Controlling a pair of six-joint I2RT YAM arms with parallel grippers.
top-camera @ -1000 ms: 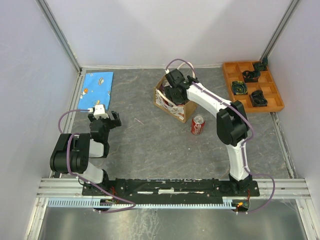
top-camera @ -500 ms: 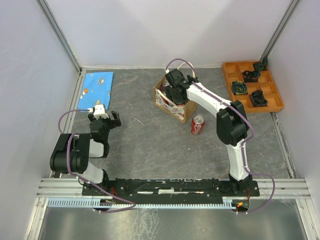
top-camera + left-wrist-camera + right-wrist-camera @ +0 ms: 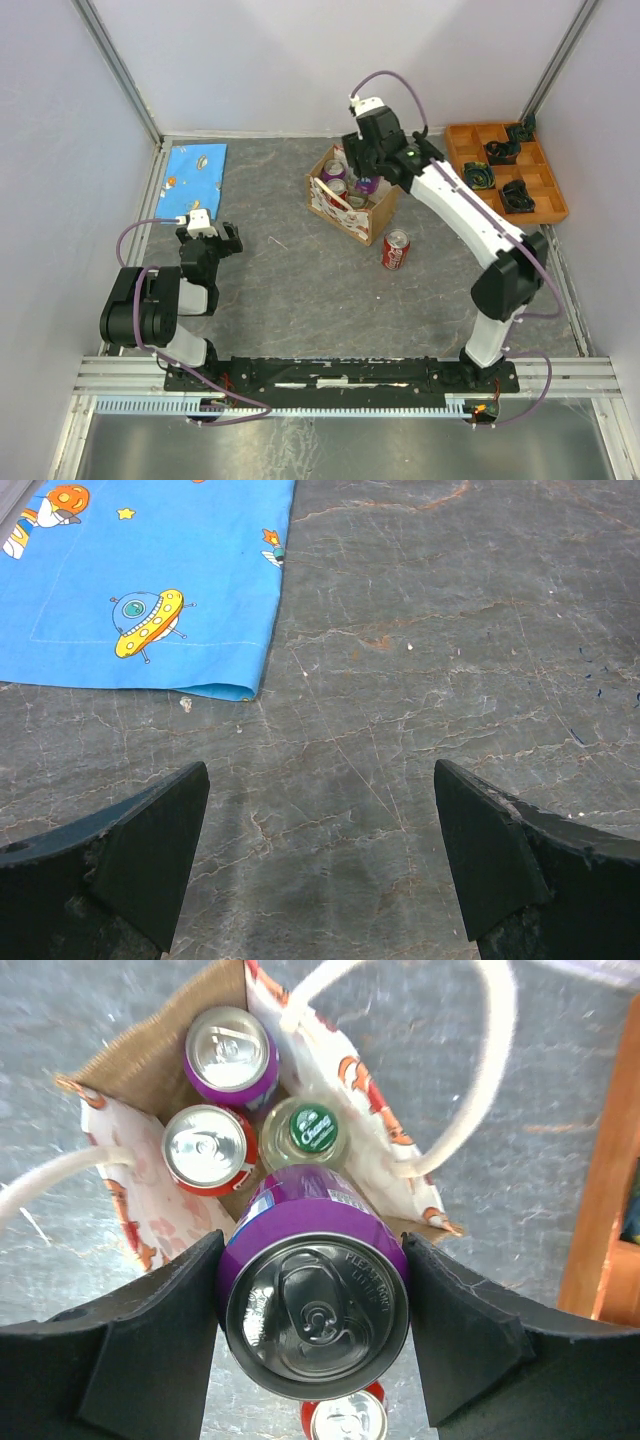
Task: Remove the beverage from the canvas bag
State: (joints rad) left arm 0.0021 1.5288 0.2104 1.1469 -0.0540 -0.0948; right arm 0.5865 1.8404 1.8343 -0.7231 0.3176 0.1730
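The right gripper (image 3: pixel 315 1295) is clamped on a purple aluminium beverage can (image 3: pixel 316 1310) at centre frame, above the open tan canvas bag (image 3: pixel 155 1065) at upper left. The left gripper (image 3: pixel 320 815) is spread wide over the grey marbled tabletop (image 3: pixel 430 670).

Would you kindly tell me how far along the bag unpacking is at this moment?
Done: one red can stands on the table beside the canvas bag. In hand: the right gripper is shut on a purple can above the bag's opening. Left: setting it down, then another purple can, another red can and a green-capped bottle inside the bag. The left gripper is open, idle.
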